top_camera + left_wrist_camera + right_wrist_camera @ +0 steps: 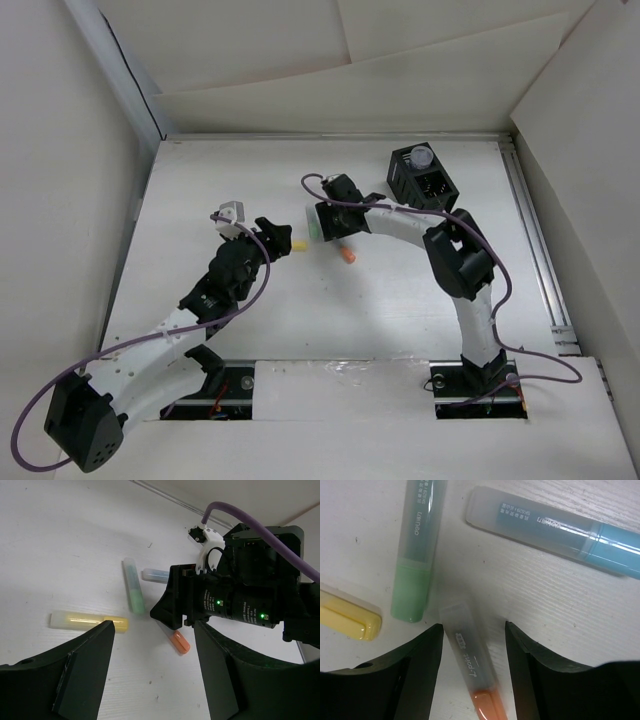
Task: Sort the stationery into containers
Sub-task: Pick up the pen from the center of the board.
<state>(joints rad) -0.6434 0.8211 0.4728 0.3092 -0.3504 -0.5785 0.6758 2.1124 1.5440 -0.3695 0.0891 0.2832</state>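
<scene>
The left gripper [153,640] hangs over the middle of the table [200,180] with its jaws wide and nothing between them. Just beyond its fingers lies the yellow marker [89,621], with its long axis running left to right. The right gripper [472,630] is low over the table, spread apart, one finger on each side of the white marker [465,650]; there is a small gap on both sides. This marker lies at a slant, its orange tip pointing to the near right corner. Its print is too blurred to read. Beside it the green marker [417,550] runs near to far and carries the word "deli". The blue marker [555,527] lies across just beyond, partly hidden under the right gripper in the top view. The organizer [432,186] stands near the far edge, right of centre, with a grey piece [422,157] in its far part.
</scene>
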